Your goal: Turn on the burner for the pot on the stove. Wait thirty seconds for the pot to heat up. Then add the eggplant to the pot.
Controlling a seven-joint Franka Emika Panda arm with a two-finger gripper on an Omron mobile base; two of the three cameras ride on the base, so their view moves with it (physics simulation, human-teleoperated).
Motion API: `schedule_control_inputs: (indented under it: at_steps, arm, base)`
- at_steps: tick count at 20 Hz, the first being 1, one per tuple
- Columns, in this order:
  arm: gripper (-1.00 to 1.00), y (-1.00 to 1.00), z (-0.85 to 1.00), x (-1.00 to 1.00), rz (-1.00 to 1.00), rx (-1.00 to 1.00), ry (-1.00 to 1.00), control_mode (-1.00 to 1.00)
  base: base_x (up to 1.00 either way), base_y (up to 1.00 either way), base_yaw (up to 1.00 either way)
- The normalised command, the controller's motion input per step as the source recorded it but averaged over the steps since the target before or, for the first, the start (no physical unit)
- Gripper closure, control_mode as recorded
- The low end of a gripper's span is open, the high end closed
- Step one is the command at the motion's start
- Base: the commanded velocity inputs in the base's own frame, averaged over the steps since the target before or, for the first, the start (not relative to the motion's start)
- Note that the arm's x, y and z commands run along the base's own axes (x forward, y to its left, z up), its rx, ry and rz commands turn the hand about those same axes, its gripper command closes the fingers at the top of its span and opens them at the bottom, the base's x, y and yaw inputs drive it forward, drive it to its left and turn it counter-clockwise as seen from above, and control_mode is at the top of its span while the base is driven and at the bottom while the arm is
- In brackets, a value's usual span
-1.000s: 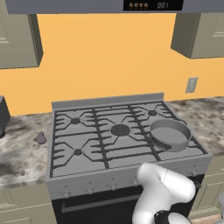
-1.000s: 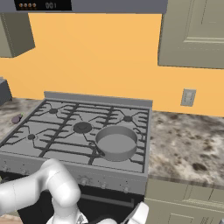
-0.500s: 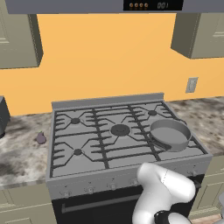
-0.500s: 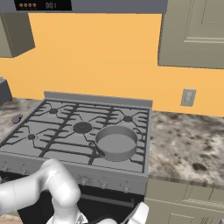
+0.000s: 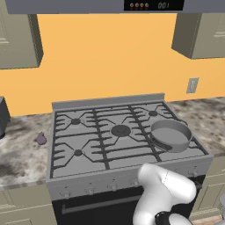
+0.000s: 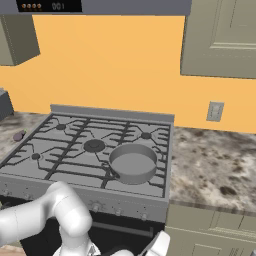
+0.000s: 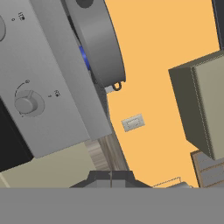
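The stove (image 5: 127, 140) fills the middle of both base views, and in the hand view its grey front panel (image 7: 48, 78) rises steeply just ahead of the end effector (image 7: 111, 178), whose dark fingertips lie pressed together with nothing between them. The marbled table (image 5: 22, 154) runs along both sides of the stove, well above and beyond the end effector, which sits low in front of the oven. The pot (image 5: 170, 134) stands on the stove's near right-hand corner, over a burner, and in the hand view it looms above and past the end effector as a broad grey wall (image 7: 98, 41) with a streak of blue flame (image 7: 84, 57) showing beneath it. One front knob (image 7: 25, 104) faces the hand camera, off to the side of the closed tips and apart from them. The eggplant (image 5: 41, 139) lies on the table just left of the stove, far across from the end effector and well apart from the pot; in the right base view it is a small dark lump (image 6: 18, 135) at the far left edge.
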Motion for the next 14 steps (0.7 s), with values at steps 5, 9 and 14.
schedule_control_inputs:
  at_steps: [5,9,14]
  arm:
    - [1.00,0.00,0.00,0.00,0.00,0.00,0.00,-1.00]
    - [1.00,0.00,0.00,0.00,0.00,0.00,0.00,-1.00]
    - [1.00,0.00,0.00,0.00,0.00,0.00,0.00,-1.00]
  base:
    - [0.00,0.00,0.00]
    - [0.00,0.00,0.00]
    - [0.00,0.00,0.00]
